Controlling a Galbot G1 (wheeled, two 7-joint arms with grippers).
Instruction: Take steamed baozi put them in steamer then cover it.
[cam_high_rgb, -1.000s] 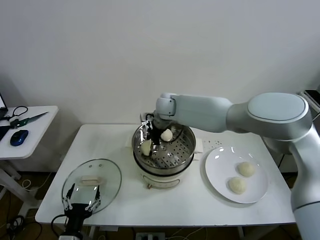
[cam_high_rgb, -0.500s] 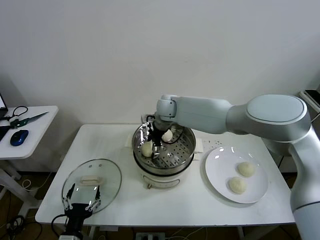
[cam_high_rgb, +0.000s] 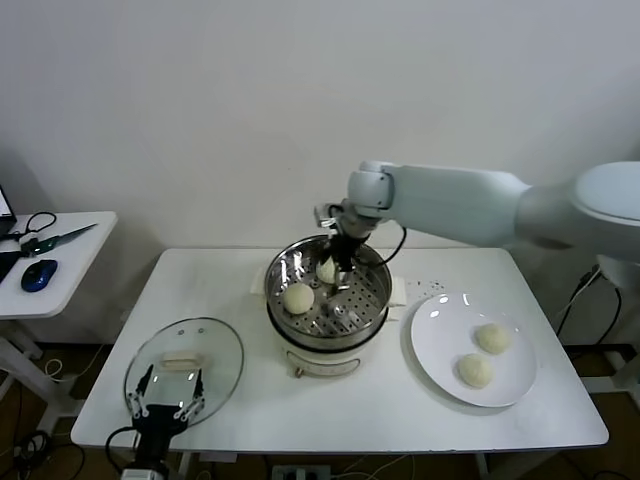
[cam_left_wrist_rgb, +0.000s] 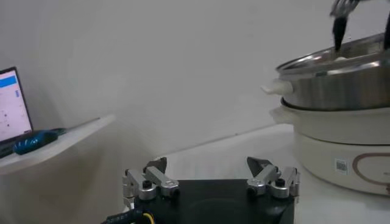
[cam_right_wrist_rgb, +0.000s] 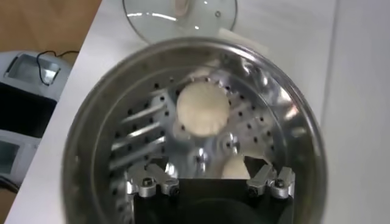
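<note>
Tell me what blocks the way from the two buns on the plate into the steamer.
Nothing visible does. The two buns lie uncovered on the plate, the steamer beside it is open, and its lid rests on the table far off.

Right arm shell: smooth pale grey-white plastic, tubular links with a rounded bulging joint housing.
Right arm wrist: black cable looping beside the cylindrical end cap.
Right tool: black body, silver metal knuckles with dark screws, black fingertips.
Left tool: same black block, silver hinged brackets, dark screw heads.
</note>
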